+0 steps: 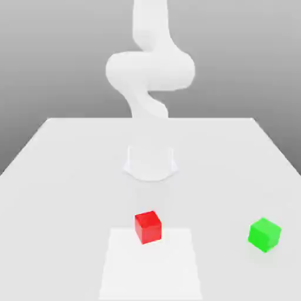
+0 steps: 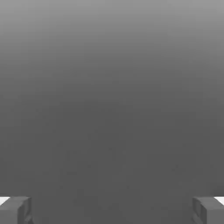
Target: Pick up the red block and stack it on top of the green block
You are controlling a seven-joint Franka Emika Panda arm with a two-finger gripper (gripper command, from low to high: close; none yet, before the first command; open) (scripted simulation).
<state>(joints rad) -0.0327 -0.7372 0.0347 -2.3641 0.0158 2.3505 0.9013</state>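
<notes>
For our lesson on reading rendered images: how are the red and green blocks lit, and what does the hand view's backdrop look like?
Exterior view: red block and green block have brighter tops, darker sides, no hard shadows; hand view: smooth grey gradient behind the open gripper.

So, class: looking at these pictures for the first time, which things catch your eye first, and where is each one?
The small glossy red cube stands out first, near the front middle of the white table. The small bright green cube sits apart from it toward the exterior view's right. Behind them the white robot arm rises, and the hand view shows its gripper open.
</notes>
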